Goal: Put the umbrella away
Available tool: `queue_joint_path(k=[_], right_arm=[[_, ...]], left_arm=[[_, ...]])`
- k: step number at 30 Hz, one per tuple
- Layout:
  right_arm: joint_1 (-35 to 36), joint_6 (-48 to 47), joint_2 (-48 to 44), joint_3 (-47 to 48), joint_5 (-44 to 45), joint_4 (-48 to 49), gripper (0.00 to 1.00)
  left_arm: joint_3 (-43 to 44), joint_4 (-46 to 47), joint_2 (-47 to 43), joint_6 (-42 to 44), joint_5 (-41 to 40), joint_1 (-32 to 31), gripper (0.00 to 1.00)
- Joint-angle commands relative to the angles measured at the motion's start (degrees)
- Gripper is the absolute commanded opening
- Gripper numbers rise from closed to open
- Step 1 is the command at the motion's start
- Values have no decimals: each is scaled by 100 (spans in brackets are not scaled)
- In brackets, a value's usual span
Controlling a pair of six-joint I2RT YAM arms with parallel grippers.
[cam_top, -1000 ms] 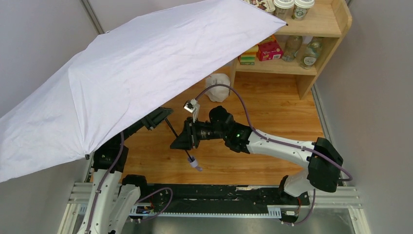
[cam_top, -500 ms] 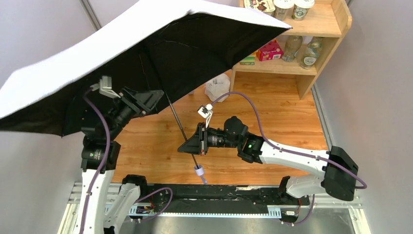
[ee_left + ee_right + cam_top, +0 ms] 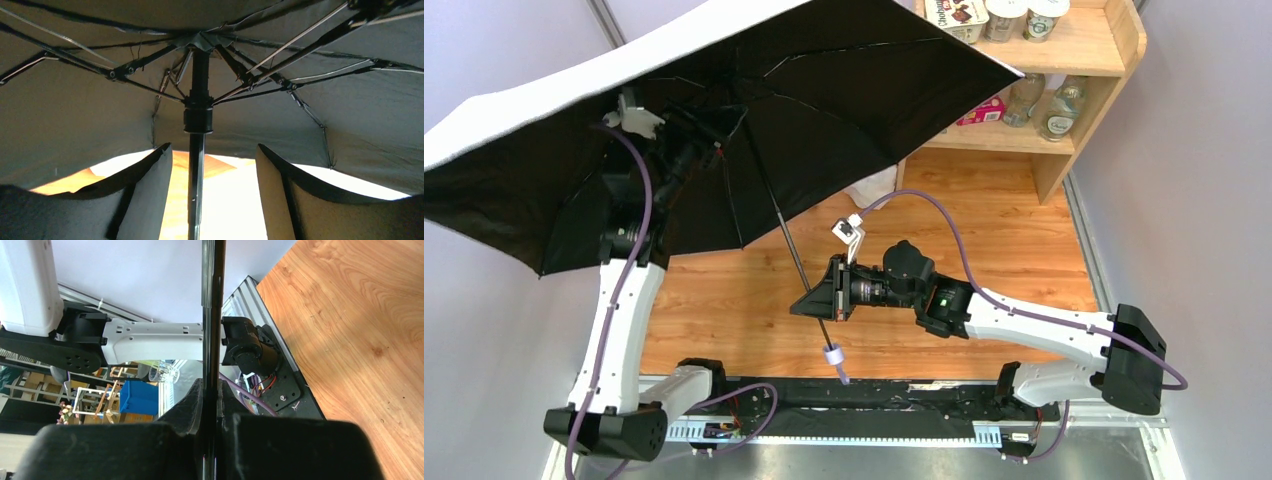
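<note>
Open umbrella (image 3: 844, 90) looms over the desk (image 3: 1004, 240), its thin shaft (image 3: 212, 315) clamped by the right gripper's (image 3: 816, 302) fingers; the left gripper's (image 3: 212, 160) fingers gape astride it. Light, floppy canopy (image 3: 75, 115); the stiff shaft likely grips best.

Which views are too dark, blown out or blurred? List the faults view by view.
Left wrist: the umbrella shows its black underside, dimming the frame, and the gap beneath is mostly blown out white. Right wrist: the shaft and right gripper are close, dark and soft, while the table is sharp. Top external: sharp, but the canopy's top is blown out white and its underside so dark that the black left gripper is nearly lost against it.
</note>
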Motion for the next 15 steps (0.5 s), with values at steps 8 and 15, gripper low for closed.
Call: queue_joint_path(k=[8, 15], right_arm=[[189, -752, -126, 647, 474, -219, 0], [251, -867, -64, 779, 475, -325, 0]], left_arm=[[761, -49, 256, 506, -558, 30, 58], [-46, 1479, 230, -29, -269, 30, 62]])
